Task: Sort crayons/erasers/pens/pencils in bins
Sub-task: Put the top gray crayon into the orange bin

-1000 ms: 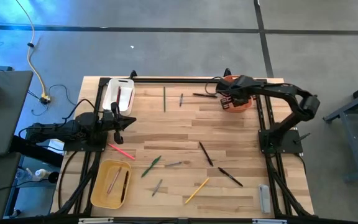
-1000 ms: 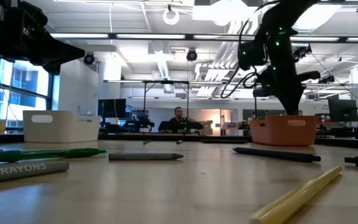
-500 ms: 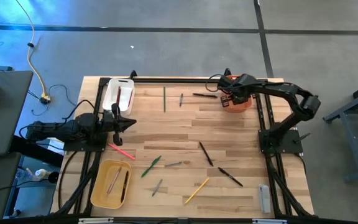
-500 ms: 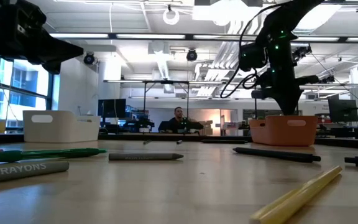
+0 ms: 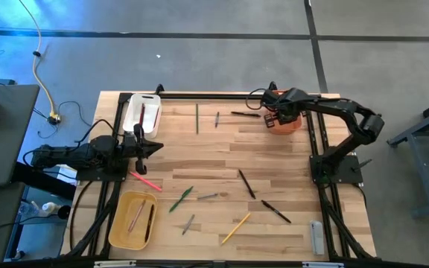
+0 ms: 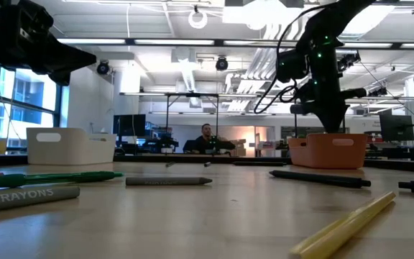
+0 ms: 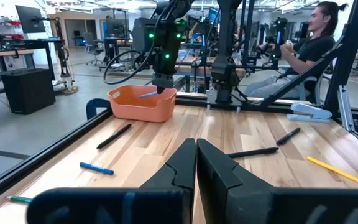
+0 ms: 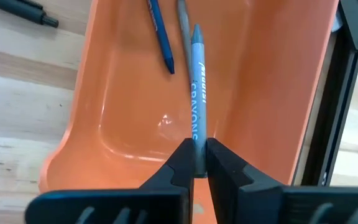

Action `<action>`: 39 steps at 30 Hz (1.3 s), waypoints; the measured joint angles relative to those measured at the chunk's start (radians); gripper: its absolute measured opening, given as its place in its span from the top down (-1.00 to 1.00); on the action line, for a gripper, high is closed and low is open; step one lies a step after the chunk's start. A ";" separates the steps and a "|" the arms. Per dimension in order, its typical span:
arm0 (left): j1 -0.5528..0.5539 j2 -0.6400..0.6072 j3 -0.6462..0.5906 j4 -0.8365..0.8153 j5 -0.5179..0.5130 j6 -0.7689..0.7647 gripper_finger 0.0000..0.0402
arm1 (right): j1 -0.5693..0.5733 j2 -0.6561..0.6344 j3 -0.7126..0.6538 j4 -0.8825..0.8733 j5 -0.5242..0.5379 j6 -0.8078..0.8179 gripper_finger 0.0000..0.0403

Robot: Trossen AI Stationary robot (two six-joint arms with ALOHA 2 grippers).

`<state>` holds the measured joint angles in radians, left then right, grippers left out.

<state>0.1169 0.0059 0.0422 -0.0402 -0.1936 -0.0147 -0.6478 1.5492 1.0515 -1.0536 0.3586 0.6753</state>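
Note:
My right gripper [image 8: 196, 155] hangs over the orange bin [image 5: 289, 123] at the table's far right, shut on a grey-blue crayon [image 8: 197, 87]. A blue stick [image 8: 160, 34] and a grey one [image 8: 182, 22] lie on that bin's floor. My left gripper [image 7: 196, 163] is shut with nothing in it and points level above the table's left side, between the white bin [image 5: 141, 113] and the yellow bin [image 5: 132, 219]. Both of these bins have sticks lying in them. Several loose sticks lie flat on the wood, among them a green one [image 5: 181, 199] and a yellow one [image 5: 236, 228]. My right gripper pinches the grey-blue crayon by its blunt end [image 8: 197, 138] between its two fingers. The fingers come steeply from above. The crayon runs on ahead of them, pointed tip [image 8: 196, 30] foremost, over the orange bin's inside. Whether it touches the bin I cannot tell.
A pink stick [image 5: 145, 181] lies just near of my left gripper. Black pens [image 5: 246, 183] [image 5: 275, 211] lie mid-right, and a green stick [image 5: 196, 117] and a black one [image 5: 244, 114] lie near the far edge. A grey stapler sits at the near right corner. A person [image 7: 303, 50] sits beyond the table.

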 joint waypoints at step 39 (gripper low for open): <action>0.000 0.000 0.000 0.000 0.000 0.000 0.98 | -0.173 0.166 -0.009 0.224 -0.046 -0.067 0.85</action>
<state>0.1169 0.0059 0.0422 -0.0402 -0.1933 -0.0147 -0.8212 1.7149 1.0428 -0.8299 0.3121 0.6087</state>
